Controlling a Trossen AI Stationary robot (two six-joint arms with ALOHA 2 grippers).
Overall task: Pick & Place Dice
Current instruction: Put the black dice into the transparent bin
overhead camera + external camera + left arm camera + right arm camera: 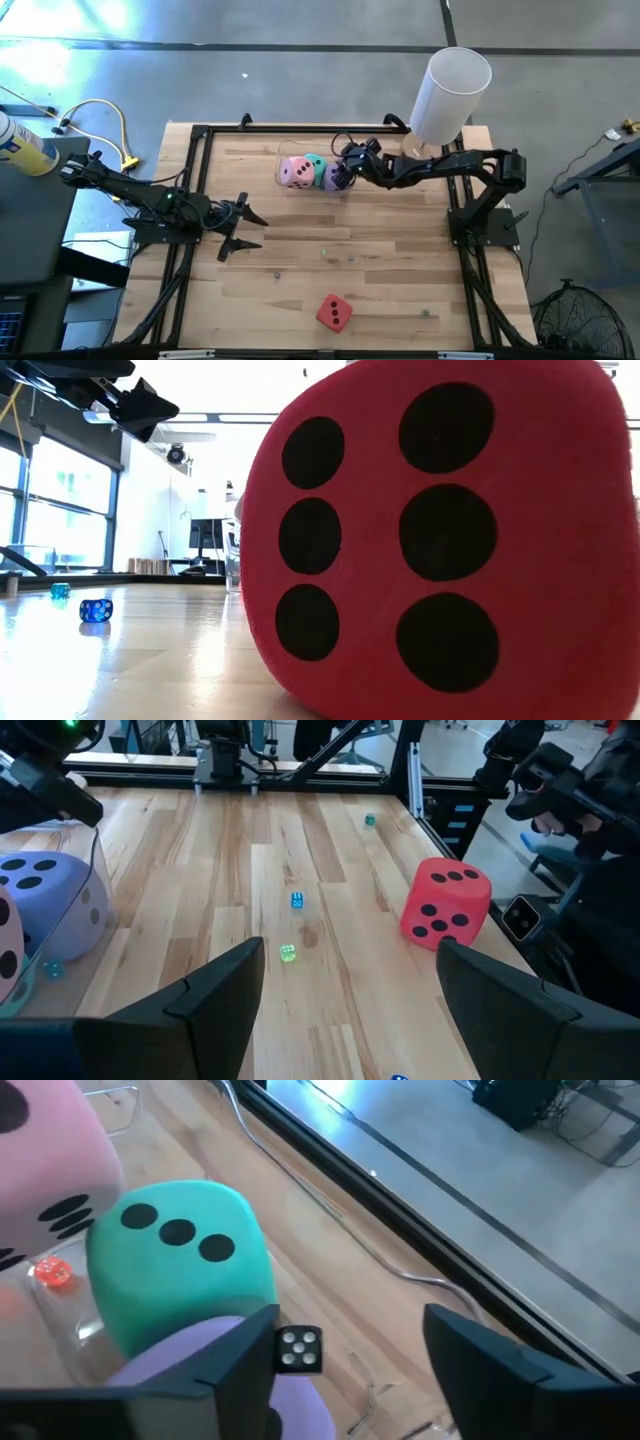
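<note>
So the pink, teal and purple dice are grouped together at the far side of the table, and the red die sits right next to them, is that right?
Not quite. The pink die, teal die and purple die are grouped at the far side, but the red die sits alone near the table's front edge, well apart from them. The high view shows this.
</note>
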